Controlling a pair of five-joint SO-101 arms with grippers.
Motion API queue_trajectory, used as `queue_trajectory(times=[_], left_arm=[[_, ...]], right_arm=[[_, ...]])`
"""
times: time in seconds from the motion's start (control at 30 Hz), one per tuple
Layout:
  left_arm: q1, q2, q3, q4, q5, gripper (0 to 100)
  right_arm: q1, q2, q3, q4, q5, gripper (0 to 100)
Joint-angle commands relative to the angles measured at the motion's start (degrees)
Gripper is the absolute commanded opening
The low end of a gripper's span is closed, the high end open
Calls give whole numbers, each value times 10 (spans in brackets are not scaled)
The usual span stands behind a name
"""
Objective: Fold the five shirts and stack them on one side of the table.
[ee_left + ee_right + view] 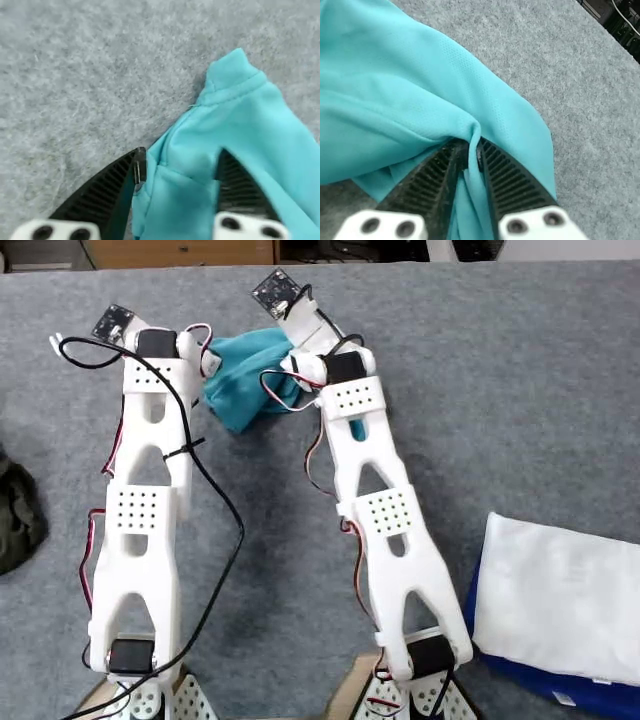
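A teal shirt (240, 380) is bunched up on the grey table (520, 390) at the far middle, between the two arms. My right gripper (472, 145) is shut on a pinched fold of the teal shirt (395, 75); in the high view the right gripper (292, 375) is at the shirt's right side. My left gripper (182, 155) is open, its fingers apart with an edge of the teal shirt (240, 110) lying between them; from above the left gripper (210, 362) is at the shirt's left side.
A folded white shirt (560, 595) lies on a folded blue one (540, 680) at the near right edge. A dark garment (15, 515) sits at the left edge. Bare grey table stretches across the far right.
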Motion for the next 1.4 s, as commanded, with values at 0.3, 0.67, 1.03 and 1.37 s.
queue_trajectory(times=[0.3, 0.67, 1.03, 1.37], left_arm=[[1, -9, -26, -44, -59, 19], [1, -9, -22, 40, -52, 279], [-3, 48, -21, -33, -34, 21], [5, 52, -79, -33, -39, 18]], right_arm=[[-5, -5, -25, -12, -2, 5], [7, -15, -25, 21, -4, 5], [7, -3, -25, 4, -3, 5], [10, -7, -25, 6, -4, 5]])
